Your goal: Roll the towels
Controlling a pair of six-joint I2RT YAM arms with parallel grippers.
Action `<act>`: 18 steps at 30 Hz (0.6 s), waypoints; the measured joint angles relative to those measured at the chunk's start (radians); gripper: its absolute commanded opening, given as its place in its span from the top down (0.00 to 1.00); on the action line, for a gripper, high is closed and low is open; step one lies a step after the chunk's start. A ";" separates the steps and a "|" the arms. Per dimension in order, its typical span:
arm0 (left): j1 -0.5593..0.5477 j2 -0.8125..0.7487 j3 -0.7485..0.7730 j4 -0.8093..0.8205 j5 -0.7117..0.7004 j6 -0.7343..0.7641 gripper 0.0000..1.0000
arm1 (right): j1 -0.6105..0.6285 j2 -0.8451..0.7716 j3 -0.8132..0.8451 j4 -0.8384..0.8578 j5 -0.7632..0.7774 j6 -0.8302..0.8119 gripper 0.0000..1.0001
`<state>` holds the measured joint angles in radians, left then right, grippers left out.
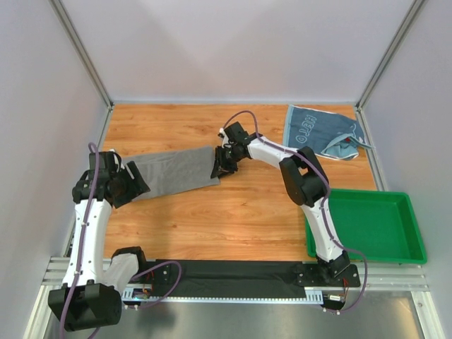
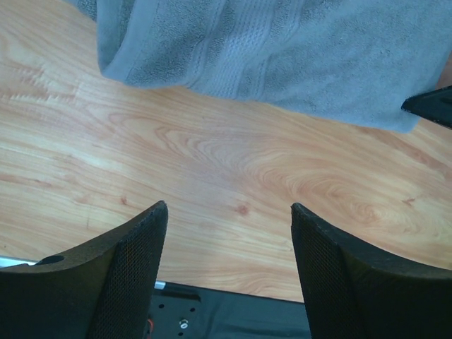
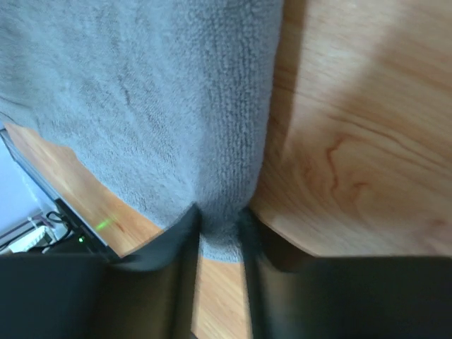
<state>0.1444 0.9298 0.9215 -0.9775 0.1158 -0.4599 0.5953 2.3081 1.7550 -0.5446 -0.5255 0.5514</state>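
Note:
A grey towel (image 1: 173,171) lies folded in a long strip on the wooden table, left of centre. My right gripper (image 1: 224,162) is shut on its right end; in the right wrist view the fingers (image 3: 185,233) pinch the towel's edge (image 3: 222,233). My left gripper (image 1: 131,185) is open at the strip's left end; in the left wrist view its fingers (image 2: 134,247) stand wide apart over bare wood, the grey towel (image 2: 282,49) just beyond them. A light blue towel (image 1: 321,131) with white lettering lies crumpled at the back right.
A green plastic tray (image 1: 406,233) stands at the front right, beside the right arm. A black mat (image 1: 233,279) runs along the near edge between the arm bases. White walls enclose the table on three sides.

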 measured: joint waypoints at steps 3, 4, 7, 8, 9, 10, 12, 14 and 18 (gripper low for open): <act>0.000 0.002 -0.003 0.006 0.011 0.000 0.23 | -0.012 0.008 -0.004 -0.009 0.004 0.000 0.94; 0.000 0.004 -0.008 0.010 0.015 0.000 0.24 | -0.017 0.007 -0.011 -0.007 0.002 0.000 0.96; 0.000 0.021 -0.016 0.016 0.027 -0.001 0.25 | -0.049 -0.021 -0.066 0.007 -0.007 0.000 0.99; 0.000 0.032 -0.016 0.019 0.033 -0.002 0.25 | -0.070 -0.044 -0.104 0.014 -0.006 -0.002 1.00; 0.000 0.043 -0.016 0.025 0.037 -0.002 0.25 | -0.089 -0.064 -0.134 0.014 -0.006 -0.003 1.00; -0.001 0.053 -0.017 0.031 0.041 -0.002 0.25 | -0.116 -0.092 -0.175 0.014 -0.004 -0.006 1.00; -0.011 0.078 -0.018 0.047 0.044 -0.004 0.26 | -0.184 -0.151 -0.264 0.014 0.005 -0.018 1.00; -0.034 0.105 -0.022 0.066 0.045 -0.010 0.28 | -0.260 -0.207 -0.344 0.008 0.018 -0.029 0.99; -0.115 0.182 -0.043 0.129 0.051 -0.030 0.29 | -0.366 -0.296 -0.450 -0.011 0.061 -0.048 0.74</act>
<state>0.0292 1.1114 0.8780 -0.8486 0.1669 -0.4896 0.2291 2.0125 1.3048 -0.5556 -0.4641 0.5037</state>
